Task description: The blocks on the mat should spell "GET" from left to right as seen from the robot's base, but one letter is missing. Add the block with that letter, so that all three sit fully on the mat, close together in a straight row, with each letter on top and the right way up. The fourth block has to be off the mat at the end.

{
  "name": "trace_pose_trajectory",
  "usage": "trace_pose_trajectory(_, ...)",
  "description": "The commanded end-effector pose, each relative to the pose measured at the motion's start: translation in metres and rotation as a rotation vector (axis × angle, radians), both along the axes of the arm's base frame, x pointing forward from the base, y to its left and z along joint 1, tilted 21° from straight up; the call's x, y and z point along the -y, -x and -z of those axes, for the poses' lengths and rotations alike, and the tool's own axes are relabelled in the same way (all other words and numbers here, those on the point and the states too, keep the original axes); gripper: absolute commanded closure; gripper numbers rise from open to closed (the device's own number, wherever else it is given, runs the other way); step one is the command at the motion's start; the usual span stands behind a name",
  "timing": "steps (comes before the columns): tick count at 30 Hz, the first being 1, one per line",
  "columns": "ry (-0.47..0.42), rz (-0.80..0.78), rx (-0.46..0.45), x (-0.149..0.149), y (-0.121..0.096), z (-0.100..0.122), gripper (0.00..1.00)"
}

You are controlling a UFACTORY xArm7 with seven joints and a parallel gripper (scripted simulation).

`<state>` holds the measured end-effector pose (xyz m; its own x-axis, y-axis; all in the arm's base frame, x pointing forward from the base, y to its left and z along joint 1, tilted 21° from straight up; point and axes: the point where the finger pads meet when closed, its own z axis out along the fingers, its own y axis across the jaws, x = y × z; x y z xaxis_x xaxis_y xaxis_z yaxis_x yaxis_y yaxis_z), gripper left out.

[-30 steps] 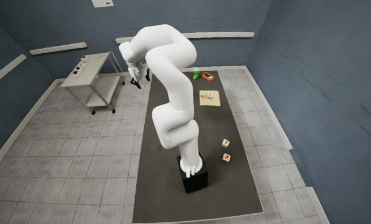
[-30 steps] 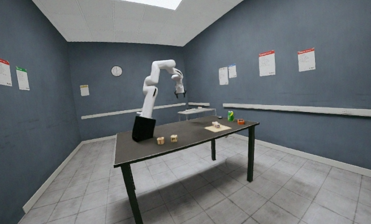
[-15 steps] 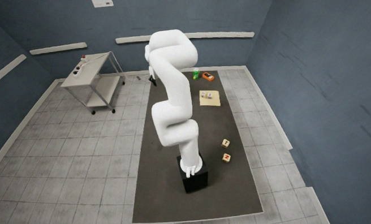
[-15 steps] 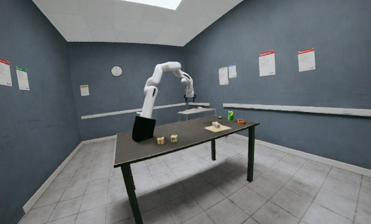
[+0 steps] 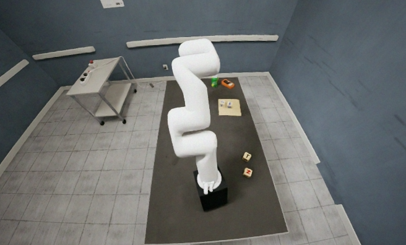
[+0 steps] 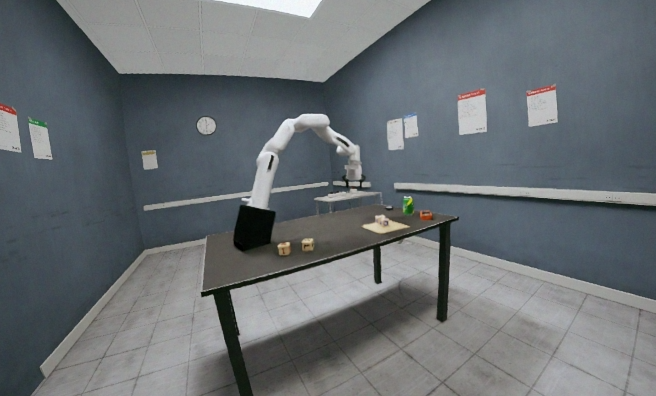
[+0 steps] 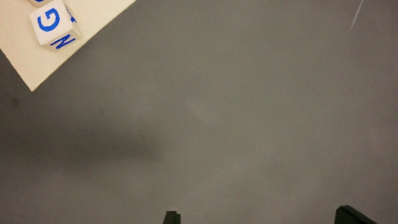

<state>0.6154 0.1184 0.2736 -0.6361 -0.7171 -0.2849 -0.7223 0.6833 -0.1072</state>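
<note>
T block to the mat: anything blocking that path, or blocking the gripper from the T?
Nothing visible does. The T block sits alone on the table near the base, with the N block beside it, apart. Bare tabletop lies between it and the mat. The open, empty gripper hovers near the mat's corner by the G block.

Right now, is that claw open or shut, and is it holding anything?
Open and empty. In the wrist view the claw has its two dark fingertips far apart, with only bare grey table between them.
</note>
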Motion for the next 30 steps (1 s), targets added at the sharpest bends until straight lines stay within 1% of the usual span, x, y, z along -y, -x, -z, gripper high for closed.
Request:
trace_pose_trajectory(1,-0.02,0.022,0.016,0.047,-0.032,0.014,0.0)
trace_pose_trajectory(5,-0.022,0.04,0.029,0.08,-0.045,0.025,0.0)
trace_pose_trajectory(9,-0.019,0.064,0.046,0.123,-0.059,0.038,0.0)
trace_pose_trajectory(14,-0.01,0.091,0.067,0.175,-0.071,0.054,0.0)
trace_pose_trajectory(19,-0.007,0.095,0.071,0.184,-0.072,0.057,0.0)
trace_pose_trajectory(30,-0.007,0.095,0.071,0.184,-0.072,0.057,0.0)
